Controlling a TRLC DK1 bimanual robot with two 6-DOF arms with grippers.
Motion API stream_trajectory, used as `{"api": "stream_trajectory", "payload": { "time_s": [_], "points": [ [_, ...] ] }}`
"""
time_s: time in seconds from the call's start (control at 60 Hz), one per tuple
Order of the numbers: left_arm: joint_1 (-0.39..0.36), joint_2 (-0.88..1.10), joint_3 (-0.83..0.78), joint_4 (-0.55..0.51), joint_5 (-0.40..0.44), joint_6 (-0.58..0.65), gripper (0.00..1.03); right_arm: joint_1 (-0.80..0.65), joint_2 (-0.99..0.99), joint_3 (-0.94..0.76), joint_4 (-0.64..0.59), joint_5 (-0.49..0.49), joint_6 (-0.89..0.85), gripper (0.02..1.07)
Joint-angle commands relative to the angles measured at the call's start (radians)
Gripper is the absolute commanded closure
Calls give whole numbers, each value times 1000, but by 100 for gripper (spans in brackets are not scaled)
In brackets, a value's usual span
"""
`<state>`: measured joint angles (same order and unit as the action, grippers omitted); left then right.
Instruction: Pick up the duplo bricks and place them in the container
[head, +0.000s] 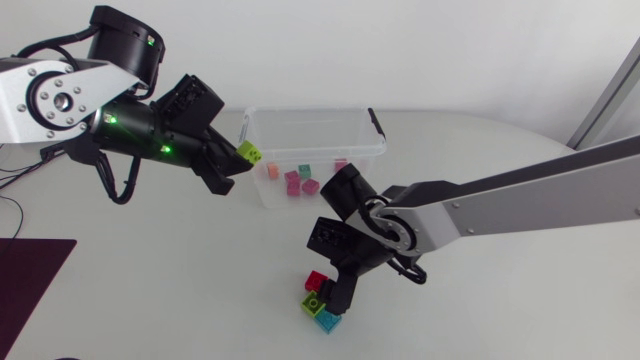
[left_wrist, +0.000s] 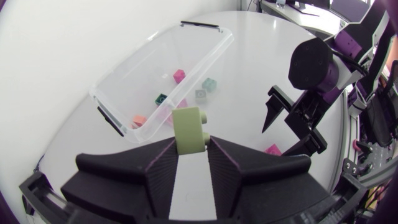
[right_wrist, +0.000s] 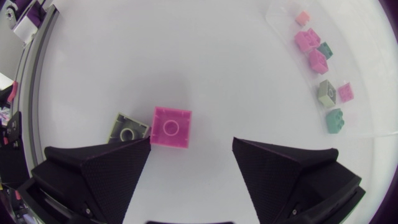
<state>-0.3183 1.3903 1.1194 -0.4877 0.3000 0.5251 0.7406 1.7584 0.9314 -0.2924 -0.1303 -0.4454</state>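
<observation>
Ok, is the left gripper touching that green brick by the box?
Touching. The left wrist view shows the green brick held between the left gripper's two fingers, one pressed against each side, with no gap visible.

Several duplo bricks (head: 292, 182) lie inside the container (head: 300, 113). At the container's left rim, the left gripper (head: 240, 158) clasps 1 brick (head: 251, 153). In front of the container, the right gripper (head: 332, 298) hangs spread over 3 loose bricks (head: 315, 303) on the table (head: 150, 280).
</observation>
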Motion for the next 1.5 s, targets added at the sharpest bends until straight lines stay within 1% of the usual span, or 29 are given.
{"api": "stream_trajectory", "payload": {
  "time_s": [0.0, 0.083, 0.167, 0.217, 0.3, 0.333, 0.35, 0.433, 0.467, 0.517, 0.55, 0.567, 0.7, 0.817, 0.867, 1.033, 1.067, 1.083, 1.1, 1.117, 1.133, 1.183, 1.267, 1.35, 1.383, 1.483],
  "points": [
    [30, 13, 25, 6, 22, 23, 79, 16, 44, 47, -44, 11, 28, 13],
    [58, 13, 20, 6, 42, 30, 79, 20, 62, 78, -77, 12, 34, 15],
    [82, 10, 14, 6, 65, 38, 79, 26, 75, 93, -83, 23, 37, 15],
    [85, 9, 10, 5, 65, 42, 79, 32, 82, 106, -99, 29, 39, 15],
    [91, 9, 10, 6, 68, 49, 79, 32, 104, 139, -136, 29, 37, 17],
    [91, 9, 14, 6, 71, 49, 79, 32, 115, 155, -157, 29, 36, 21],
    [91, 9, 17, 6, 71, 49, 79, 34, 119, 162, -166, 27, 36, 23],
    [91, 12, 37, 6, 74, 46, 79, 43, 151, 192, -192, 24, 37, 46],
    [90, 19, 48, 6, 77, 42, 79, 46, 171, 204, -198, 24, 39, 59],
    [90, 38, 63, 9, 77, 41, 79, 46, 193, 210, -198, 24, 39, 70],
    [90, 44, 66, 11, 77, 41, 79, 46, 199, 208, -194, 24, 40, 74],
    [90, 49, 71, 12, 77, 41, 79, 46, 200, 208, -192, 23, 40, 78],
    [90, 119, 115, 57, 79, 16, 78, 32, 159, 184, -180, 20, 42, 79],
    [90, 213, 195, 83, 80, -14, 78, 14, 89, 172, -189, 18, 42, 80],
    [90, 268, 249, 89, 94, -37, 78, 3, 56, 173, -206, 18, 42, 79],
    [74, 426, 405, 107, 96, -94, 77, -49, -45, 176, -223, 15, 40, 79],
    [70, 452, 428, 118, 96, -102, 72, -73, -71, 179, -225, 8, 40, 79],
    [65, 475, 448, 126, 96, -106, 58, -79, -77, 181, -225, 6, 40, 79],
    [64, 480, 451, 127, 96, -105, 54, -90, -88, 185, -225, 4, 40, 79],
    [54, 498, 464, 138, 94, -103, 31, -98, -94, 190, -225, 3, 40, 79],
    [53, 503, 467, 141, 94, -102, 20, -109, -102, 196, -223, 3, 40, 79],
    [45, 507, 468, 144, 94, -89, 5, -139, -128, 216, -223, -8, 40, 79],
    [45, 475, 441, 144, 94, -66, 5, -193, -148, 270, -220, -14, 36, 79],
    [50, 403, 382, 144, 94, -37, 5, -237, -155, 330, -211, -37, 39, 79],
    [53, 362, 349, 144, 96, -19, 5, -256, -155, 359, -200, -51, 40, 79],
    [50, 188, 172, 147, 100, 82, 5, -284, -132, 425, -152, -60, 56, 79]
  ]
}}
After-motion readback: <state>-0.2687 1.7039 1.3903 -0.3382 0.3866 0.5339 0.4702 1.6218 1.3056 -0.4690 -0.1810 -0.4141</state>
